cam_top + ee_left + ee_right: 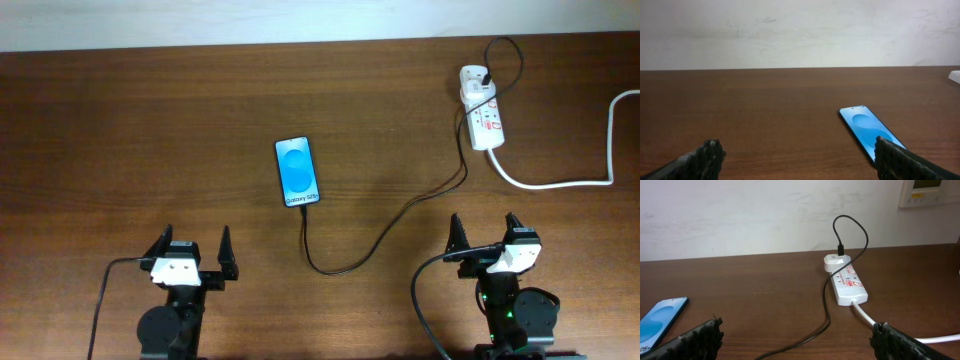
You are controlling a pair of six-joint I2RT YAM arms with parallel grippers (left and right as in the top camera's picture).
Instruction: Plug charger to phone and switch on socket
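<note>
Both tools stand wide open and empty. My left gripper (196, 245) sits at the lower left of the overhead frame, fingers pointing up-frame and touching nothing. The right gripper (483, 235) is posed the same way at lower right. The phone (298, 172) lies flat at centre, its screen lit blue. The charger (304, 235) curves from the socket (484, 105) at upper right to the phone's lower edge; I can't tell whether its tip is seated. The socket's white cord (560, 183) trails toward the right edge.

Office rm — desk (120, 130), wall panel (930, 192)
</note>
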